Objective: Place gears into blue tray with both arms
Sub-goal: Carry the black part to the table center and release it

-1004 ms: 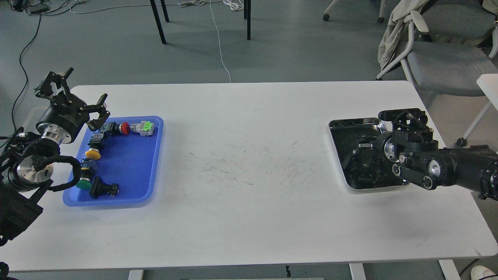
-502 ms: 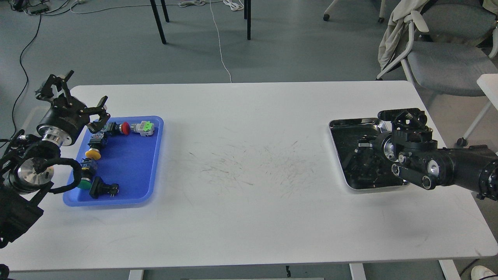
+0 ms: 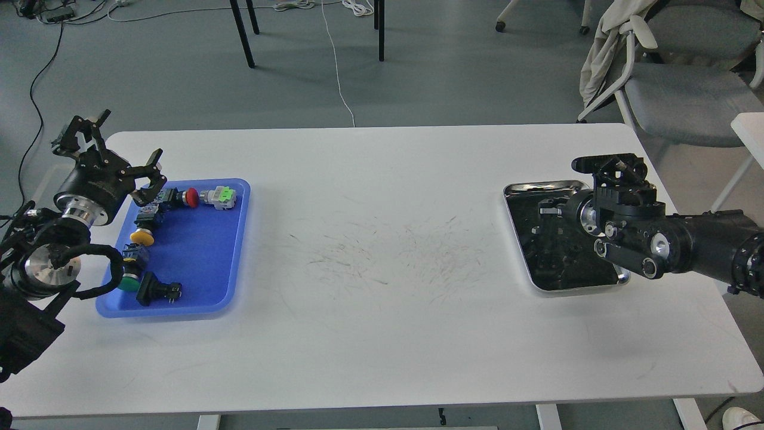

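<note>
Gears, the small black toothed discs, cannot be picked out singly: against the black lining of the shiny rectangular steel tray (image 3: pixel 514 192) there is only a dark clutter of parts, too small and dark to count. That steel tray lies near the right end of the white rectangular table (image 3: pixel 382 251), and the right gripper (image 3: pixel 546 212) hangs over its inner part, seen dark against the lining, so I cannot tell how its jaws stand or whether anything is held. One shallow blue plastic tray (image 3: pixel 206 251) with rounded corners and a raised rim lies near the table's left end, well apart from the steel tray. It holds push-button switches, no gears that I can see: a red-capped switch (image 3: pixel 190 197) and a grey switch with a green cap (image 3: pixel 219 196) along its far edge, a yellow-capped switch (image 3: pixel 143 235) and a dark-green-capped switch (image 3: pixel 128 280) down its left side, and a black switch (image 3: pixel 156 291) near its front left corner. The left gripper (image 3: pixel 119 146) hovers over the blue tray's far left corner, its two fingers spread wide and holding nothing.
</note>
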`<state>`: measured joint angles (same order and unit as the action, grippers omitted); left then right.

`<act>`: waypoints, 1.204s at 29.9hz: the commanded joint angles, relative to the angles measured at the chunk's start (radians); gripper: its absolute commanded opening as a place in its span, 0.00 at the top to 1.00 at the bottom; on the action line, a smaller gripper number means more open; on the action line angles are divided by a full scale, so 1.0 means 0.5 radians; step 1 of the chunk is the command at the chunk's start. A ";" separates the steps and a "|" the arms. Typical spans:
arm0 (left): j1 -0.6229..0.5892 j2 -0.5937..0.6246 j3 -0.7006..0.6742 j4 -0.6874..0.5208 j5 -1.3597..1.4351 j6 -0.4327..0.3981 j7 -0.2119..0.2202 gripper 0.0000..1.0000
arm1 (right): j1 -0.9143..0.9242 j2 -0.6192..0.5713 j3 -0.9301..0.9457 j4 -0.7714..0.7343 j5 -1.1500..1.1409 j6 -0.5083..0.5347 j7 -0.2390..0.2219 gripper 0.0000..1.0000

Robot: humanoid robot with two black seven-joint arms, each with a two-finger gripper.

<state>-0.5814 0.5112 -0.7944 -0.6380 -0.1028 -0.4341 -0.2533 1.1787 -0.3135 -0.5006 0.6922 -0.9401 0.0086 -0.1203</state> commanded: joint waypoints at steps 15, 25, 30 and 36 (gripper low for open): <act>0.000 0.082 -0.003 0.000 -0.003 -0.003 -0.012 0.01 | 0.465 0.344 0.130 0.407 0.288 -0.054 0.069 0.84; 0.000 0.125 -0.003 -0.003 -0.003 -0.006 -0.012 0.01 | 0.321 0.627 0.121 0.005 0.441 -0.082 0.090 0.84; 0.000 0.125 -0.003 -0.003 -0.003 -0.006 -0.012 0.01 | 0.287 0.627 0.130 0.119 0.460 -0.121 0.157 0.84; 0.003 0.122 -0.003 -0.003 -0.003 -0.009 -0.015 0.01 | 0.205 0.627 0.133 0.241 0.524 -0.134 0.207 0.84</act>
<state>-0.5809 0.5737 -0.7962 -0.6395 -0.1044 -0.4381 -0.2596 1.3023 0.0003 -0.4353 0.7869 -0.6981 -0.0575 -0.0219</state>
